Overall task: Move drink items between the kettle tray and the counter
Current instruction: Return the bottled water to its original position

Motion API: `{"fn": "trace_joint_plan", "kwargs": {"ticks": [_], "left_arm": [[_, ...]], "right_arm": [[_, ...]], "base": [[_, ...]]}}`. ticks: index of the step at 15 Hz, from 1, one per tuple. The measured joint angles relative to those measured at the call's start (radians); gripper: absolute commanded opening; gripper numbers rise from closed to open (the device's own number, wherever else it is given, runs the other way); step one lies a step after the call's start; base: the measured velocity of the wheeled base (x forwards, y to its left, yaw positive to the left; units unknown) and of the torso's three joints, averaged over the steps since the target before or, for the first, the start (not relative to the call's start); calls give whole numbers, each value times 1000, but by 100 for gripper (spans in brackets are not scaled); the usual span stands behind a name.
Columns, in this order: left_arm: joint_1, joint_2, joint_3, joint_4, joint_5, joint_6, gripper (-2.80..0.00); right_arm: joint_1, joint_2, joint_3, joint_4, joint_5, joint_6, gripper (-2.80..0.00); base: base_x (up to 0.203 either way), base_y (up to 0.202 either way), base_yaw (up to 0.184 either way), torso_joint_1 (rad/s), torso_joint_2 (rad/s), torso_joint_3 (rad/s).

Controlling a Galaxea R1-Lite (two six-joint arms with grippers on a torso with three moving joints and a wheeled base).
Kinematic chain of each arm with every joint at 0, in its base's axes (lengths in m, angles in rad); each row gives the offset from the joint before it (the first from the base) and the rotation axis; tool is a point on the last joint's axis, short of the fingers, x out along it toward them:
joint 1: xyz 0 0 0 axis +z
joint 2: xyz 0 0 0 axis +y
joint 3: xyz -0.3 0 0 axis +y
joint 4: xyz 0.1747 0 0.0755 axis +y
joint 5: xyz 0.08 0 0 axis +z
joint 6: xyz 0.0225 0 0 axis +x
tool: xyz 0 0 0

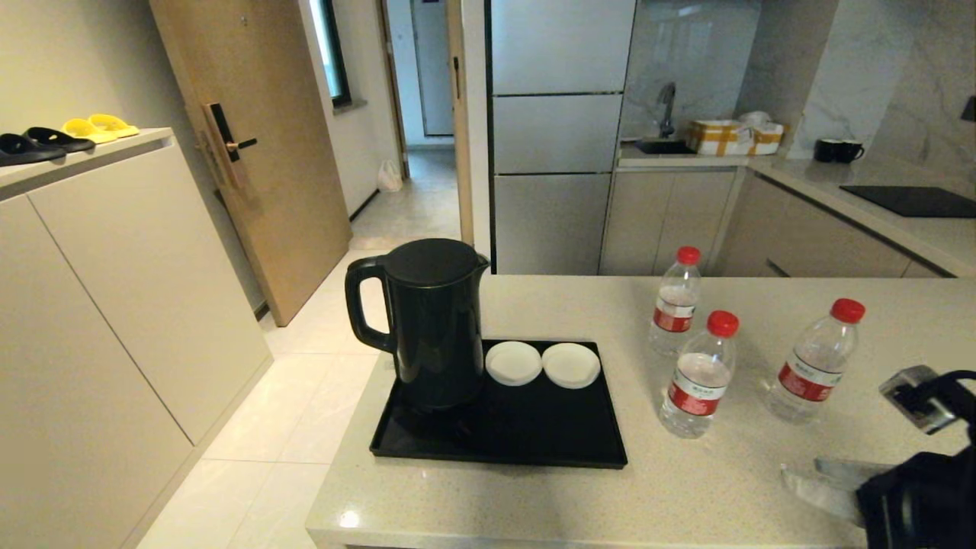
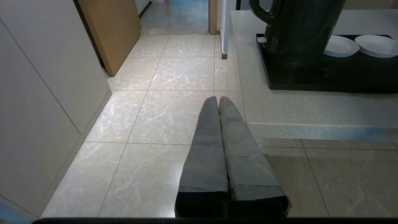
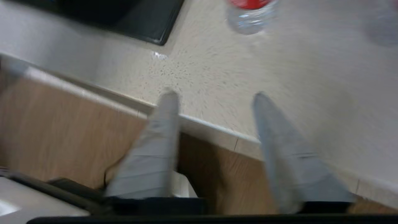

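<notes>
Three clear water bottles with red caps stand on the beige counter (image 1: 534, 503), to the right of the black kettle tray (image 1: 503, 438): one at the back (image 1: 675, 301), one in the middle (image 1: 698, 376) and one to the right (image 1: 814, 362). My right gripper (image 1: 801, 469) is open and empty over the counter's front edge, in front of the bottles and apart from them. In the right wrist view the gripper (image 3: 214, 95) faces the base of one bottle (image 3: 250, 18) and a tray corner (image 3: 149, 21). My left gripper (image 2: 218, 99) is shut and empty, at about the counter's height by the counter's left corner.
A black kettle (image 1: 431, 320) stands on the left of the tray, with two white saucers (image 1: 513, 362) (image 1: 570, 365) beside it. The tray's front half is bare. A pale cabinet (image 1: 114, 290) with slippers on top is at the far left.
</notes>
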Motion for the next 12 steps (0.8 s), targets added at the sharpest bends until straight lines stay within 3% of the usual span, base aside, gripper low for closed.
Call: {"fn": "trace_joint_plan", "kwargs": {"ticks": [4,7,10,12], "left_arm": [[0,0,0,0,0,0,-280],[0,0,0,0,0,1,-280],[0,0,0,0,0,0,-280],[0,0,0,0,0,0,-280]], "right_arm": [[28,318,91,-470,-10,-13,0],[33,495,127,-794,-101,-10,0],[35,615,133,-1025,-172,0,0],[35,660,122,-1059,-191,11,0]], "base": [[0,0,0,0,0,0],[0,0,0,0,0,0],[0,0,0,0,0,0],[0,0,0,0,0,0]]}}
